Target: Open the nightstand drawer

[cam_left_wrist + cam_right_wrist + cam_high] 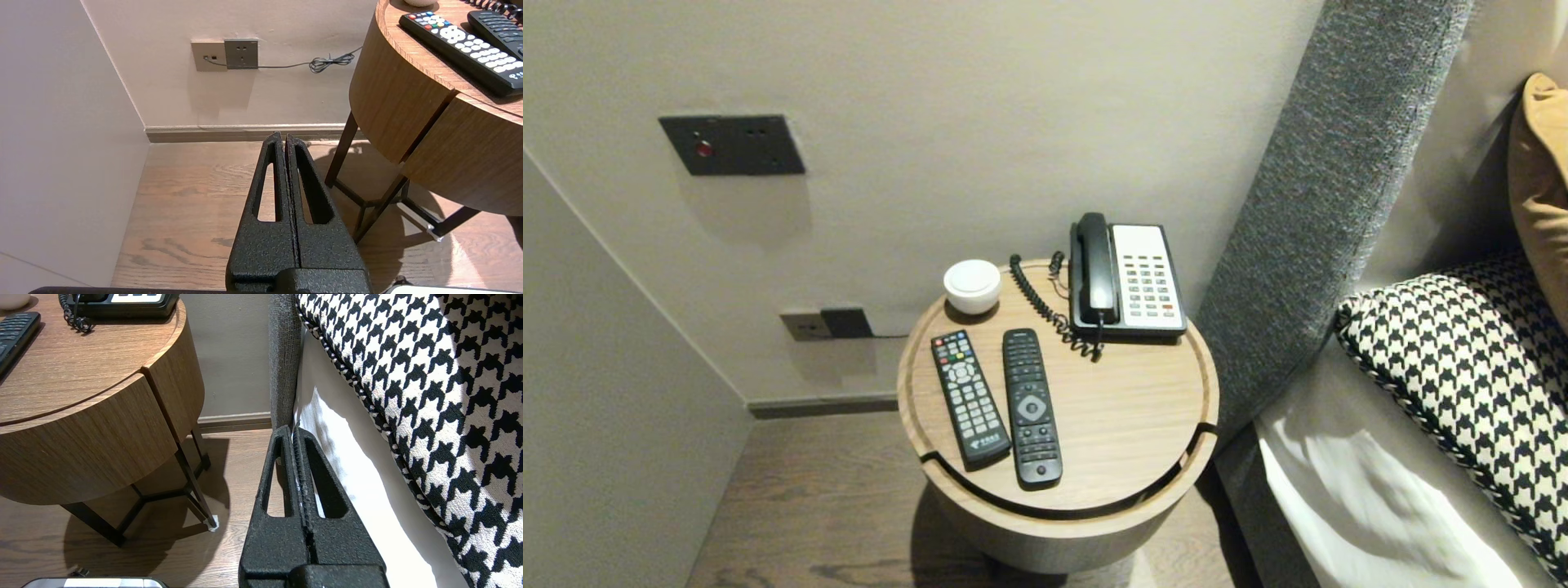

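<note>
A round wooden bedside table (pixel 1127 416) carries two black remotes side by side: one with coloured and white buttons (pixel 969 398) and a darker one (pixel 1031 406). Behind them stand a small white round device (pixel 972 286) and a black-and-white desk phone (pixel 1125 279) with a coiled cord (pixel 1045 306). Neither gripper appears in the head view. My left gripper (pixel 283 138) is shut and empty, low over the floor beside the table (pixel 392 94). My right gripper (pixel 292 430) is shut and empty, low between the table (pixel 94 428) and the bed.
A grey upholstered headboard (pixel 1331 188) and a bed with a white sheet (pixel 1372 498) and houndstooth pillow (pixel 1462 359) stand to the right. Walls close the back and left, with a wall socket (pixel 241 53) and a loose cable (pixel 327 63). Thin dark table legs (pixel 192 486) stand on wooden floor.
</note>
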